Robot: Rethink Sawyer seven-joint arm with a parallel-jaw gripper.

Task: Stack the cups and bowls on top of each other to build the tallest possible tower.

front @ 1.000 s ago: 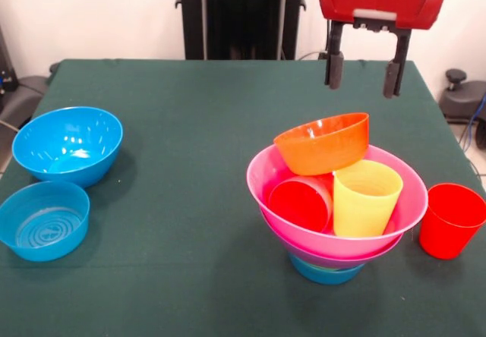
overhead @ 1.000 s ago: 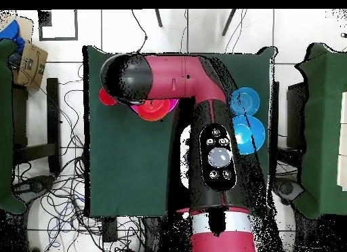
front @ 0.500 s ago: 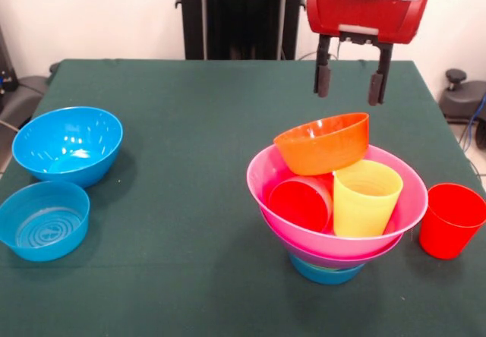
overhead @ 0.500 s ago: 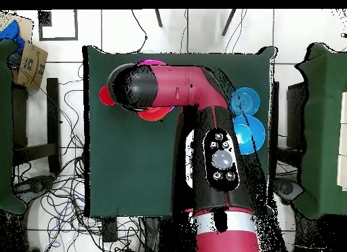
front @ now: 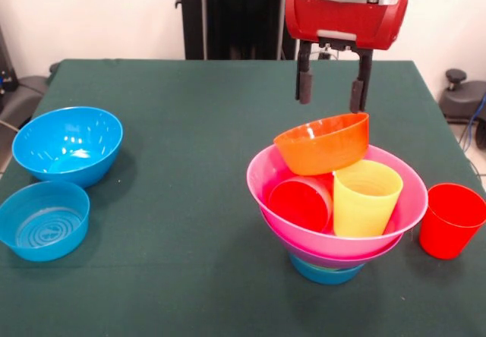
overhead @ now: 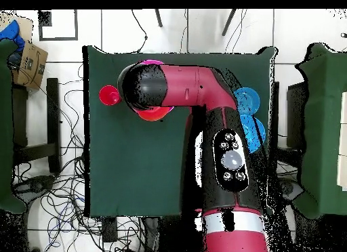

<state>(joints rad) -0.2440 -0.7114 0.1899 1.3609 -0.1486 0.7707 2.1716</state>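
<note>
tool (front: 330,98) hangs open just above orange bowl (front: 323,143).

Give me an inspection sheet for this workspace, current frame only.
Surface: green table, flat.
Job's things: tower of a pink bowl on a blue base, holding a red cup, a yellow cup and a tilted orange bowl; second red cup beside it; two blue bowls apart on the other side.
Clutter: nothing seen.
Gripper: jaws open, empty, just above the orange bowl.
Cables: tangled on the floor.
Surroundings: cardboard box off the table.
</note>
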